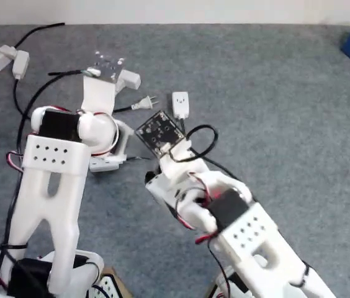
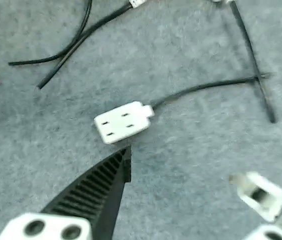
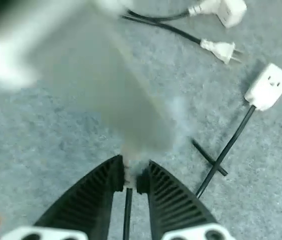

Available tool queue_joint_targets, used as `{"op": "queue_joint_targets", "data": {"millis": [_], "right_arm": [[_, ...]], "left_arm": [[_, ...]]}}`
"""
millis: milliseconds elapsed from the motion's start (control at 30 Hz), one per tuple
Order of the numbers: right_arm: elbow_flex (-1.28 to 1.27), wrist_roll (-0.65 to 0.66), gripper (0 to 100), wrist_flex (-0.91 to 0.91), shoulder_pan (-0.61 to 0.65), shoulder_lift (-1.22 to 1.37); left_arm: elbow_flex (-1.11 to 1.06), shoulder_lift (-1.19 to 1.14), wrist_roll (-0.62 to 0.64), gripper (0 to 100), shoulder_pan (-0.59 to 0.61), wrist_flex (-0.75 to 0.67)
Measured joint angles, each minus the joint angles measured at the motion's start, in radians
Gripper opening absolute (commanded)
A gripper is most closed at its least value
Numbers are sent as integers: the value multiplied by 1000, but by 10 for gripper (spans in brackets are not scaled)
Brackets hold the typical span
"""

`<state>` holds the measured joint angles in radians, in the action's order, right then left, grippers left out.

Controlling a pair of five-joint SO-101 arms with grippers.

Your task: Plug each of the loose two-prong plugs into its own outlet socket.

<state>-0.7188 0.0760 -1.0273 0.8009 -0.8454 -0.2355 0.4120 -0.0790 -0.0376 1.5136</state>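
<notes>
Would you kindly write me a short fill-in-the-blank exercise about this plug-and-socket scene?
The right gripper is shut on a black ___.
The loose plug shows ___ prongs.
The outlet socket near it is coloured ___.
Missing words: cord; two; white.

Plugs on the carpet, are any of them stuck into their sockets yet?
Yes, one looks done. One plug lies loose beside a white socket, with its prongs not in. In hand: the right gripper is shut on a black cord, and the left gripper is open near a second socket. Left to do: pushing each loose plug into a socket.
</notes>
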Motion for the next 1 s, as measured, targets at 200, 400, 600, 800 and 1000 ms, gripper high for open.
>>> {"op": "queue_joint_targets", "data": {"millis": [200, 400, 600, 800, 1000], "right_arm": [[61, 0, 8, -89, 8, -40], [80, 2, 8, -92, 6, -60], [81, 43, 8, -100, 6, -48], [157, 32, 8, -104, 8, 216], [535, -29, 8, -281, 8, 678]], "left_arm": [[-141, 2, -48, 457, 87, -112], [-157, 0, -58, 457, 127, -150], [-132, -2, -60, 457, 242, -215], [-104, -26, -91, 457, 382, -264], [37, -285, -117, 457, 422, -293]]}}
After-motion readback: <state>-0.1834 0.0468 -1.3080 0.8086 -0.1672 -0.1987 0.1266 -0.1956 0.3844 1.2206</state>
